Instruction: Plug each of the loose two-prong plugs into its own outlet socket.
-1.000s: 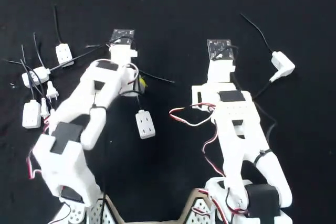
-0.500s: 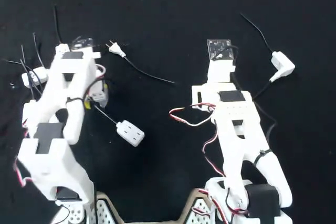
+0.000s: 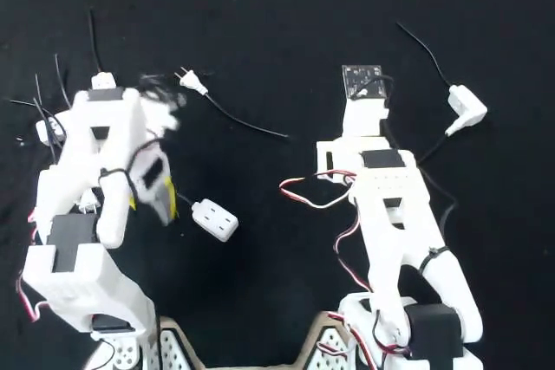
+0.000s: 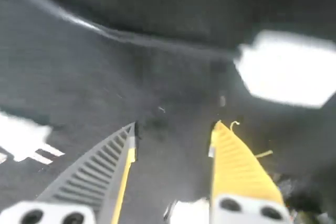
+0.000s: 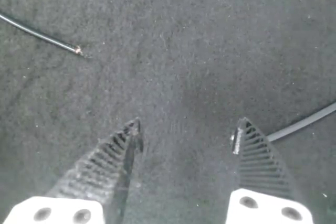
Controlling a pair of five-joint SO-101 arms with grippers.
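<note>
Left pincer (image 4: 170,129): open, with nothing between its grey finger and its yellow finger, above the black cloth surface (image 3: 286,32).
Right pincer (image 5: 186,129): open and empty, over bare cloth, near a thin black cord (image 5: 39,35).
Loose plug: the small white two-prong plug with black cord (image 3: 192,81) lies unplugged beside the left arm.
Angled plug: the white angled plug (image 3: 466,107) lies well apart, on the right side.
Socket: the white rectangular outlet socket block (image 3: 214,219) lies flat near the left arm.
</note>
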